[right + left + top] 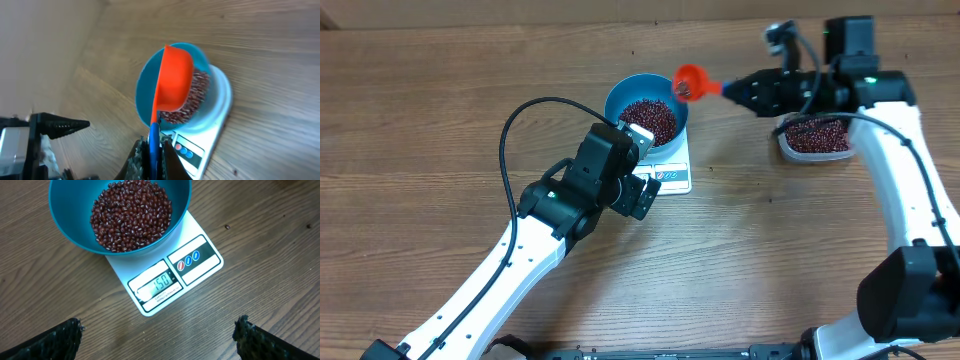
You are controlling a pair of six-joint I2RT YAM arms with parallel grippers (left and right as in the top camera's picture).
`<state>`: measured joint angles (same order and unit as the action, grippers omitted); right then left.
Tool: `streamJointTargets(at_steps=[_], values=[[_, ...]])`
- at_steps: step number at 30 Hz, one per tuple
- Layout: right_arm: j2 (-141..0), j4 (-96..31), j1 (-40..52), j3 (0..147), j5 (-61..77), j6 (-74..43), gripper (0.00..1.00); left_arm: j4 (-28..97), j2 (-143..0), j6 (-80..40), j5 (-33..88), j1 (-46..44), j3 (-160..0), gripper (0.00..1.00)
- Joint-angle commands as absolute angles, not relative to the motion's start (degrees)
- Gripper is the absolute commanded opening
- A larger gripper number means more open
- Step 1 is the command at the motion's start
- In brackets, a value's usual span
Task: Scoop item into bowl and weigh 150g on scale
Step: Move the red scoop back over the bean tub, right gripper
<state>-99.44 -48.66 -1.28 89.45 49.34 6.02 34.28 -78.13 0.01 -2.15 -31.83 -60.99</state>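
Tiny dark maroon beans (pixel 131 214) lie in a speckled heap inside the round bright blue bowl (pixel 62 215), which sits on the flat white digital scale (pixel 120 267) reading 150. The left gripper (pixel 157 340) gapes wide. The right gripper (pixel 152 156) clamps an orange plastic scoop (pixel 175 77) over the bowl.

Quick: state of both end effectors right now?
Left end effector: open, holding nothing, near the scale.
Right end effector: closed on the handle of the orange scoop, over the bowl.
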Motion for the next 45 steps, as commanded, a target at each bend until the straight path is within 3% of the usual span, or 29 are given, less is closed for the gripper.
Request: streamJointTargets(at_steps=[1, 10, 17, 22, 29, 45], values=[[-96.8, -50.4, -6.6, 89.6, 52.6, 5.8, 0.04, 34.3, -78.5, 0.7, -1.9, -31.7, -60.8, 1.00], [-90.8, -56.6, -21.6, 89.6, 50.3, 9.8, 0.04, 34.3, -78.5, 0.7, -1.9, -31.7, -60.8, 1.00], [-86.8, -63.5, -30.1, 89.6, 42.5, 21.4, 0.04, 34.3, -78.5, 0.7, -1.9, -31.7, -60.8, 1.00], [-86.3, -65.1, -30.1, 89.6, 28.5, 24.5, 0.04, 34.3, -78.5, 0.7, -1.9, -31.7, -60.8, 1.00], [-86.3, -66.0, -29.1, 89.6, 26.7, 26.5, 0.04, 34.3, -78.5, 0.7, -1.9, -31.7, -60.8, 1.00], [-86.4, -66.9, -14.7, 89.6, -0.1, 18.0, 0.04, 34.3, -78.5, 0.7, -1.9, -31.7, -60.8, 1.00]])
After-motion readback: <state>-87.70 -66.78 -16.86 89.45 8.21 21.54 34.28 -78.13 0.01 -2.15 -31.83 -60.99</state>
